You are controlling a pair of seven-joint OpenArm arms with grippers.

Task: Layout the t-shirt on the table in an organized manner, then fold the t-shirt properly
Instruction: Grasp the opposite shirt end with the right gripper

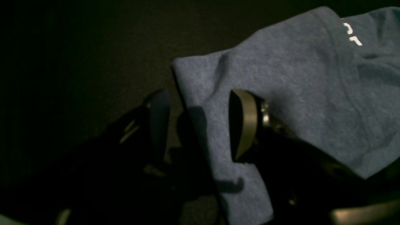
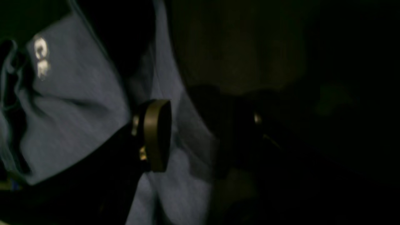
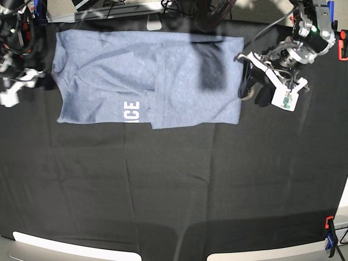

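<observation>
Table: a wide black cloth surface (image 3: pixel 174 190), wrinkled, is seen from above; an orange clip (image 3: pixel 329 223) sits at its 4 o'clock edge.
Right claw: at 9 o'clock in the base view (image 3: pixel 46 81), at the shirt's edge. In the right wrist view (image 2: pixel 200 134) the jaws are parted, with cloth lying between them; no pinch is seen.
T-shirt: the blue-grey t-shirt (image 3: pixel 147 76) lies toward 12 o'clock on the table, folded into a rough rectangle, white letters at its near edge.
Left claw: at 2 o'clock in the base view (image 3: pixel 251 87), just beside the shirt's edge. In the left wrist view (image 1: pixel 200 125) the jaws are spread wide, one finger over the cloth, one over bare table; nothing is gripped.
Handling: the cloth is judged light, soft and limp; it would sag and crease if lifted by one point.
Where to hold: layered edges near the corners, both sides together, are judged best.
</observation>
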